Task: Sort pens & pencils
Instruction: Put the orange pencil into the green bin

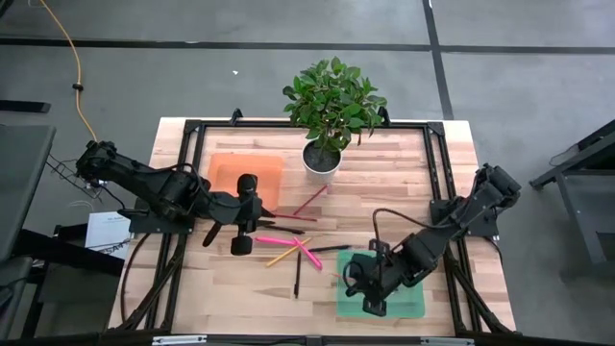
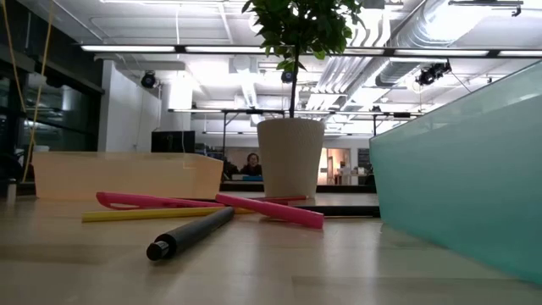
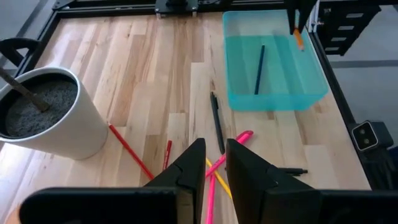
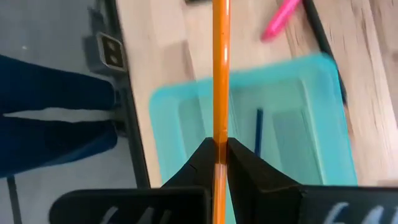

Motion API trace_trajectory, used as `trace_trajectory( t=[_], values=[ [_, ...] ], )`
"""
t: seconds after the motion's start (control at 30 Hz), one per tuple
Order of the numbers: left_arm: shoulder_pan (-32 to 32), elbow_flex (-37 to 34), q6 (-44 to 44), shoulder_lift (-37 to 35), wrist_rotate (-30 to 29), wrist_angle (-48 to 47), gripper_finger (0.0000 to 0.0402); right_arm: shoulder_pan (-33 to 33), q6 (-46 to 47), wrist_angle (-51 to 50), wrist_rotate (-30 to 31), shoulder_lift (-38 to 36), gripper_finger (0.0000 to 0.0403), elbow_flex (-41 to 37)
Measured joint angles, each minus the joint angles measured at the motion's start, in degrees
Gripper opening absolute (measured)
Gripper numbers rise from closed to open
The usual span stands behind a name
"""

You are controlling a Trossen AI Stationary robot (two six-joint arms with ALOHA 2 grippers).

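1. Orange pencil clamped between the right gripper fingers, shaft running straight out ahead of the wrist, above the teal bin.
2. Right gripper sits over the teal bin at the table's near right; right arm stretches back and out toward the right table edge, elbow raised.
3. Teal bin already has one dark pencil lying lengthwise on its floor.
4. Left gripper fingers stand slightly apart, nothing between them; it hovers over the table middle, pointed at the loose pile.
5. Left arm reaches in from the left edge, held high, crossing beside the orange bin.
6. Loose pile at table centre: pink pens crossing a yellow pencil, a black pen nearer the front edge, another dark pen just beside the teal bin.
7. Red pencil lies angled near the white plant pot; a second red pencil is close by it.
8. Low view shows a black pen in front, pink pens and the yellow pencil behind it, flat on the wooden table.
9. Orange bin looks empty.
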Motion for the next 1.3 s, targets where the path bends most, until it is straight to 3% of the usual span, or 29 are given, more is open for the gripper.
trace_trajectory(
  t=[0.3,0.53,0.9,1.13,1.3],
  values=[
    [0.0,0.0,0.0,0.0,2.1,0.0,0.0051,4.1,12.1,5.4,-1.6,0.0,0.0009,-10.5],
    [0.0,0.0,1.1,0.0,2.3,-0.4,0.0051,2.8,17.1,8.9,-5.3,0.0,0.0009,-14.8],
    [0.0,0.0,1.6,0.0,2.3,-3.4,0.0051,-4.0,10.4,5.6,-7.8,0.0,0.0009,-15.1],
    [0.0,0.0,1.6,0.0,2.3,-3.6,0.0051,-4.4,8.0,5.2,-8.7,0.0,0.0010,-15.1],
    [0.0,0.0,2.5,0.0,2.3,-3.6,0.0051,-4.4,7.4,5.2,-9.2,0.0,0.0033,-15.1]
  ],
)
